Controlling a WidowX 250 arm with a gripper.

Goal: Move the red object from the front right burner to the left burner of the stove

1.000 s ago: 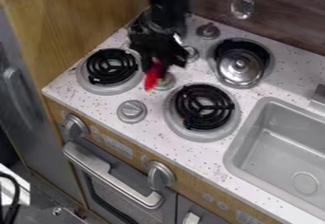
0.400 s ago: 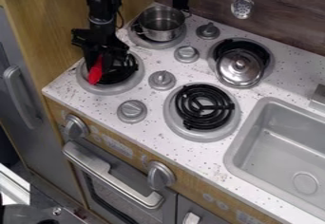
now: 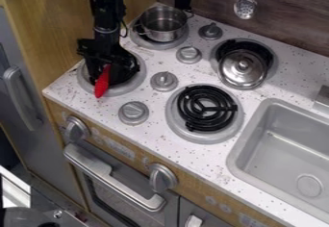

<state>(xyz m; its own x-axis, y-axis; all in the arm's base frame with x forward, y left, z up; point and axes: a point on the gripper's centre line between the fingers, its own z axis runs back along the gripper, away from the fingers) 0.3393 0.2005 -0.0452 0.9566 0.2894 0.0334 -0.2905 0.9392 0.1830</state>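
The black gripper [image 3: 103, 72] hangs low over the left front burner [image 3: 129, 87], hiding most of its black coil. It is shut on a red object [image 3: 101, 82], which is elongated and slants down toward the burner's front edge. Whether the red object touches the burner, I cannot tell. Behind the gripper, a steel pot [image 3: 162, 24] sits on the left rear burner.
A round metal lid [image 3: 243, 68] lies tilted on the right rear burner. The right front burner [image 3: 206, 108] has a bare black coil. Several grey knobs stand between the burners, including one [image 3: 164, 81] right of the gripper. A grey sink [image 3: 289, 149] is at the right.
The arm has swung left from the middle of the stove to the left front burner, then slightly lower, carrying the red object with it. The steel pot has come into clear view.
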